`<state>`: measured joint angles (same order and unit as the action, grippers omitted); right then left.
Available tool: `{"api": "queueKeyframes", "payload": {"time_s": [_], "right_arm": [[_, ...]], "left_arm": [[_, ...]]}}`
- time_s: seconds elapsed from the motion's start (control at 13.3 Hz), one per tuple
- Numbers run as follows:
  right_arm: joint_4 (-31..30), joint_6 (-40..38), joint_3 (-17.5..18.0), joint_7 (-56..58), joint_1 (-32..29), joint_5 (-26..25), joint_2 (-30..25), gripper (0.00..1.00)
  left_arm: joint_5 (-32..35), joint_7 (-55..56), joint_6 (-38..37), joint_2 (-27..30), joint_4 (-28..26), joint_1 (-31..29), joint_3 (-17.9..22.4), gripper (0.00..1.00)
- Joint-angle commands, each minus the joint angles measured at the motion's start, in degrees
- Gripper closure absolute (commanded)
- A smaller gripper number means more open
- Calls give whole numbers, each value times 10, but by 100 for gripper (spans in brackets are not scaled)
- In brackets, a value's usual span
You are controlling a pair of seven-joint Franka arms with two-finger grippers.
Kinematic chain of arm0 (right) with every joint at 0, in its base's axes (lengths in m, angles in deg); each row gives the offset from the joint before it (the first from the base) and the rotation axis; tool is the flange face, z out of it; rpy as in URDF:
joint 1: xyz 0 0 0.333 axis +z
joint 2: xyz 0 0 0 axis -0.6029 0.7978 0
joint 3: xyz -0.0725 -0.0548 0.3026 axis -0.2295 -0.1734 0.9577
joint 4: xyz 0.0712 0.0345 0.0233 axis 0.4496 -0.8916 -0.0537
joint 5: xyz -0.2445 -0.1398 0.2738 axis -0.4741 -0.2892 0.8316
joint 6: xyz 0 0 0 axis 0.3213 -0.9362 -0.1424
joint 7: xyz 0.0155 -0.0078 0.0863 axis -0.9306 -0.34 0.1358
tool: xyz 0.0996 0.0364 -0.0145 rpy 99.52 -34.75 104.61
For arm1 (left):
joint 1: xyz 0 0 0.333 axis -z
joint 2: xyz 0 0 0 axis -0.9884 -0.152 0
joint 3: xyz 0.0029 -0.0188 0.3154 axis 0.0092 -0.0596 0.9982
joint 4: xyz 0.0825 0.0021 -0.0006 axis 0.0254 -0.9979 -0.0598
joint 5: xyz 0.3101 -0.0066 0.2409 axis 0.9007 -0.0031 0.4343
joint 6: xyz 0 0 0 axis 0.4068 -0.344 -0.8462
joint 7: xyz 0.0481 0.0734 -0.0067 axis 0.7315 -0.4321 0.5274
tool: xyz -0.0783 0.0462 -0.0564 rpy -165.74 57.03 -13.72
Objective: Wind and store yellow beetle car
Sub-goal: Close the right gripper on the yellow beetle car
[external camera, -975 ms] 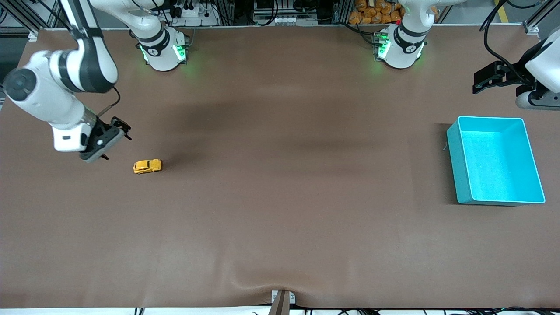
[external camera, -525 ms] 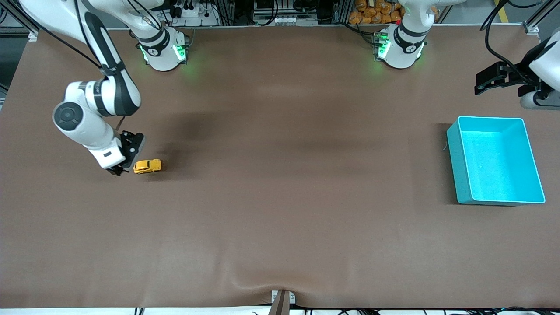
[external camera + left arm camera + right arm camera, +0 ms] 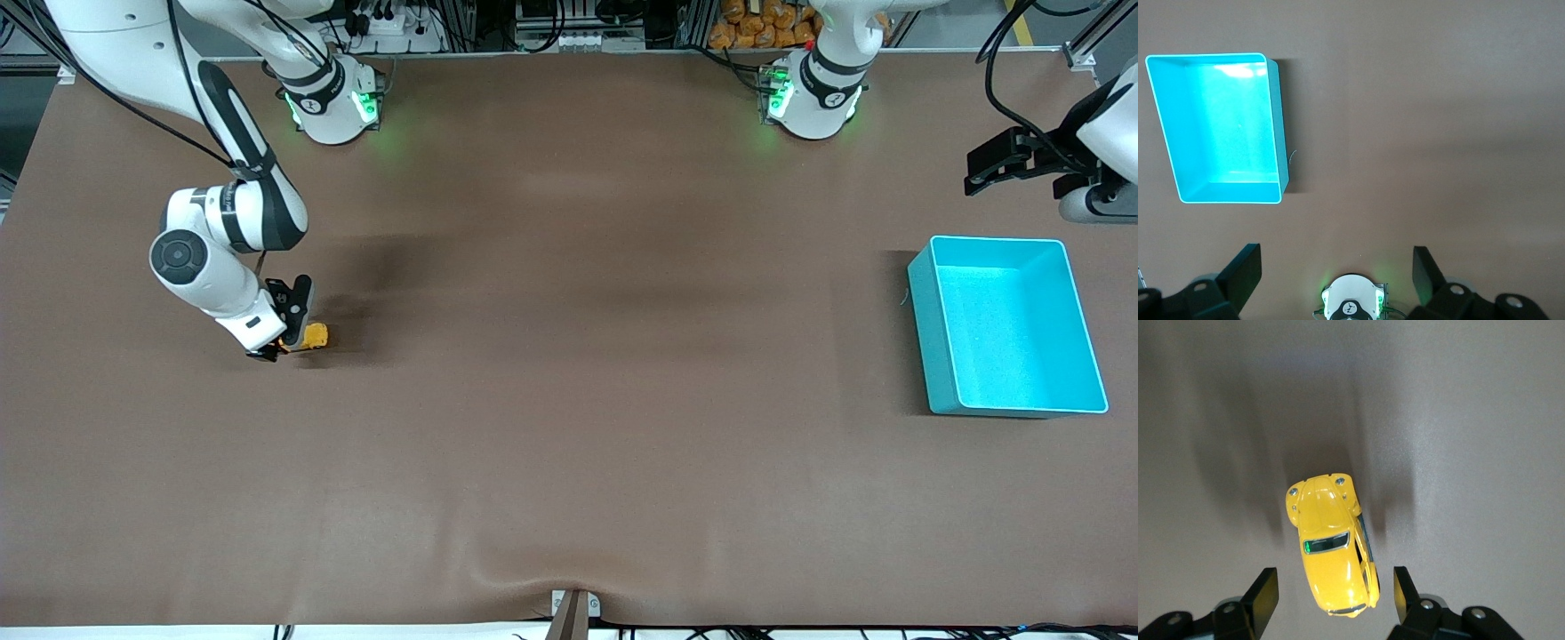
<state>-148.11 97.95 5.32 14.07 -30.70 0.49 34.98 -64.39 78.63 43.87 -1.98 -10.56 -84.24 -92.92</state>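
The right hand [image 3: 1331, 593] straddles the yellow beetle car [image 3: 1333, 543] on the surface toward the right arm's end, fingers apart, gripping nothing; the left hand [image 3: 1336, 275] waits wide open. The car looks light, rigid and glossy; its flat flanks seem the safest hold.

From up on the left wrist I look straight down at the brown worktop [image 3: 1418, 120]. A teal bin [image 3: 1275, 127] sits on it, open side up, with nothing in it. The left gripper [image 3: 1337, 267] hangs over the worktop, its two dark fingers [image 3: 1245, 270] spread wide with nothing between them. A white robot base [image 3: 1350, 303] with small green lights shows between the fingers.
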Motion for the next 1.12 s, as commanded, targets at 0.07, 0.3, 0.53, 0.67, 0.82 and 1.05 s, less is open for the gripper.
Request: {"api": "queueKeyframes", "payload": {"time_s": [0.07, 0.3, 0.53, 0.67, 0.82, 1.05], "right_arm": [[9, 7, -1, 6, 2, -25, 13, 37], [9, 10, 0, 5, 3, -25, 18, 42], [9, 10, 1, 4, 3, -25, 22, 44], [8, 14, 1, 4, 3, -25, 25, 46], [9, 14, 1, 3, 3, -25, 25, 54], [9, 14, 1, 4, 3, -25, 26, 66]], "left_arm": [[9, 10, 4, 4, 0, 3, -3, 0], [9, 10, 4, 4, 0, 3, -3, 0], [9, 10, 4, 3, 0, 4, -3, 0], [9, 10, 4, 3, 0, 3, -3, 0], [9, 10, 4, 3, 0, 3, -3, 0], [9, 10, 4, 3, -1, 3, -3, 0]]}}
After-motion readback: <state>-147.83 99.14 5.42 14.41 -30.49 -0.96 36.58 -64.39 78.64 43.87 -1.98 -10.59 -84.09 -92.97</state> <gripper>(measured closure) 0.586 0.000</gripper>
